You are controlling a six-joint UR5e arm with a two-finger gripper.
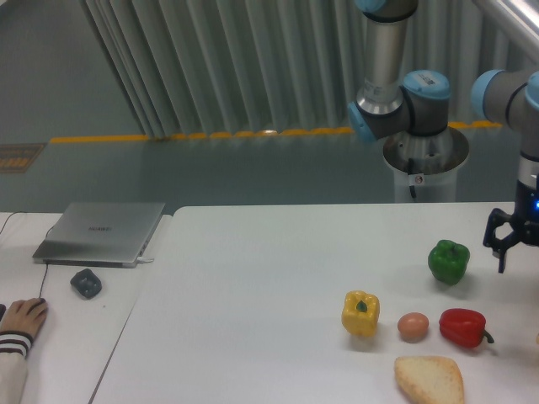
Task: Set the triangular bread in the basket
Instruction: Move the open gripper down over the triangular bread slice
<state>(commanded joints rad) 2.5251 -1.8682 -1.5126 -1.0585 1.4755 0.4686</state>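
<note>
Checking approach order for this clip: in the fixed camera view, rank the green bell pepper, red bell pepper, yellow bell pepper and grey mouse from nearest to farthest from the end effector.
1. Green bell pepper, just left of the end effector.
2. Red bell pepper, below-left.
3. Yellow bell pepper, further left.
4. Grey mouse, far left, beside the laptop.

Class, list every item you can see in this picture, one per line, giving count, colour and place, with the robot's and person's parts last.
flat triangular bread: one, golden-tan, front right
small round egg: one, brown, behind the bread
yellow bell pepper: one, left of egg
red bell pepper: one, right of egg
green bell pepper: one, farther back
closed laptop: one, silver, left table
small lump: one, grey-blue, beside laptop
gripper: one, black, open, right of green pepper
person's hand: one, left edge
</note>
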